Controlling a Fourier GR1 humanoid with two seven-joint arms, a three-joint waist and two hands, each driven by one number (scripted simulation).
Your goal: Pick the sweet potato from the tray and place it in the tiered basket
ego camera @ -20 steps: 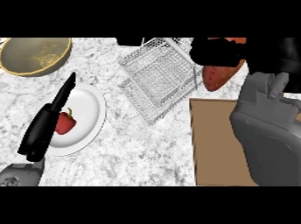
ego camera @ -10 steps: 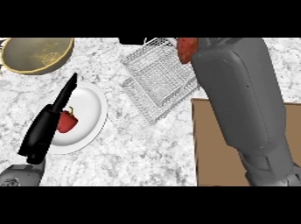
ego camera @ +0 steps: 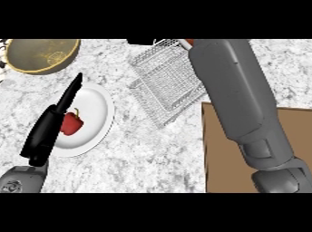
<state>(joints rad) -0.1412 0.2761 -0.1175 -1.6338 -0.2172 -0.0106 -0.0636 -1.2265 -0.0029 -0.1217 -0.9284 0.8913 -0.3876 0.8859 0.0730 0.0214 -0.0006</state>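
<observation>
While reaching up across the tiered basket [ego camera: 165,86], with the right forearm [ego camera: 232,90] laid from the lower right corner to the top edge, hides the right hand beyond that edge; cannot tell whether closed on anything or not. Shows only a reddish-orange sliver, probably the sweet potato [ego camera: 188,42], right at the far end of that forearm and above the basket's upper corner, well to the right of the left hand's fingertips and further up. Leaves the brown tray [ego camera: 219,149] bare where visible, though partly covered by the forearm. Finds the left hand [ego camera: 48,131] resting over the white plate [ego camera: 95,113], its fingers [ego camera: 68,97] straight and together, clamped on nothing, pointing up toward the yellow bowl [ego camera: 41,54] beyond their tips. Puts the red pepper [ego camera: 70,124] just beside those fingers, on their right, on the plate. Reads as the carry-and-place step: pick-up apparently done, release into the basket not yet visible. Calls next for bringing the load down over a basket tier rather than past its rim, lowering until supported by the mesh, and only then letting go. Risks catching the wire edge or rolling off toward the counter [ego camera: 132,154] if let go too high.
</observation>
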